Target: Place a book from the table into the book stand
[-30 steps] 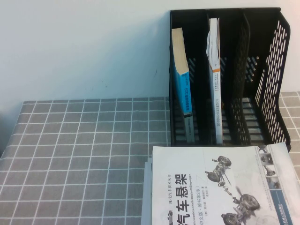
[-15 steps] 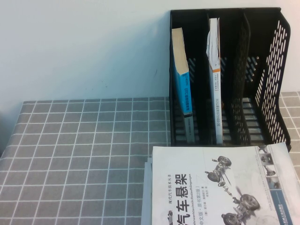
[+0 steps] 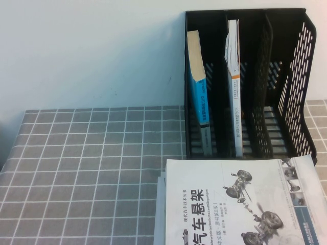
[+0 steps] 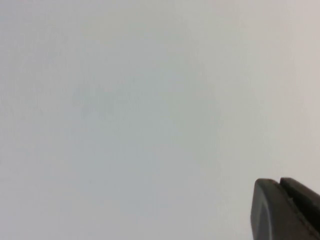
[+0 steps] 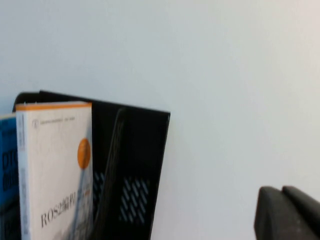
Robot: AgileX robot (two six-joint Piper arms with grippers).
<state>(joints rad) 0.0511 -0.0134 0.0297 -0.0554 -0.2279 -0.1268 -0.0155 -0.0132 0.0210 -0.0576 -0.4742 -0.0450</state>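
While the book (image 3: 240,204) lies flat on the table (image 3: 92,173), cover up, just in front of the book stand (image 3: 248,81), you have nothing holding it: neither arm shows in the high view. It sits on top of at least one other book, whose page edges peek out along its left side. Its long axis seems to run from you toward the stand, with the title reading up that line, though its near end is cut off, so treat that as a judgement. The left gripper (image 4: 285,210) faces a blank wall, and the right gripper (image 5: 287,212) looks toward the stand's upper part; only a dark tip of each shows, so you cannot tell whether either pair of fingers is apart or together. Watch the lift: a flat, wide book offers only its edge, and a grip there may drag the lower book along or let the cover sag. The stand's left and middle compartments hold a blue-spined book (image 3: 198,89) and a white book (image 3: 234,81); only the right one looks free, and a tilted entry could catch its divider.
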